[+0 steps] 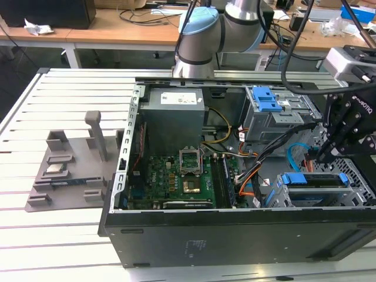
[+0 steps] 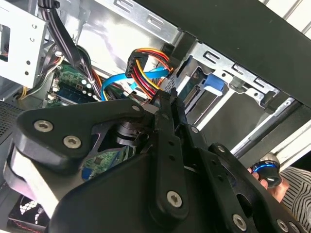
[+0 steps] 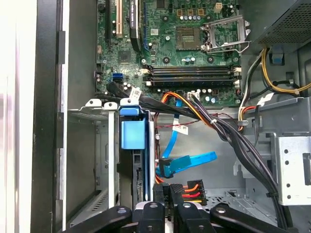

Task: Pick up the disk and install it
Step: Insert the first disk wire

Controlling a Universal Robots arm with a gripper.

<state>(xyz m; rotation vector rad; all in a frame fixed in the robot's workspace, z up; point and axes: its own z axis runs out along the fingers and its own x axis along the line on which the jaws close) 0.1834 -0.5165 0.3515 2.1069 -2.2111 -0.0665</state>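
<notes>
On the exterior view's left you see a grey tray (image 1: 64, 176) on the bench (image 1: 35, 111), then the open computer case (image 1: 235, 235). At the right, the disk (image 1: 314, 179) already sits edge-up in its bay, so installing looks nearly done. The hand (image 1: 325, 155) hovers just beside it; its fingers look closed on a cable connector, their tips partly hidden.
</notes>
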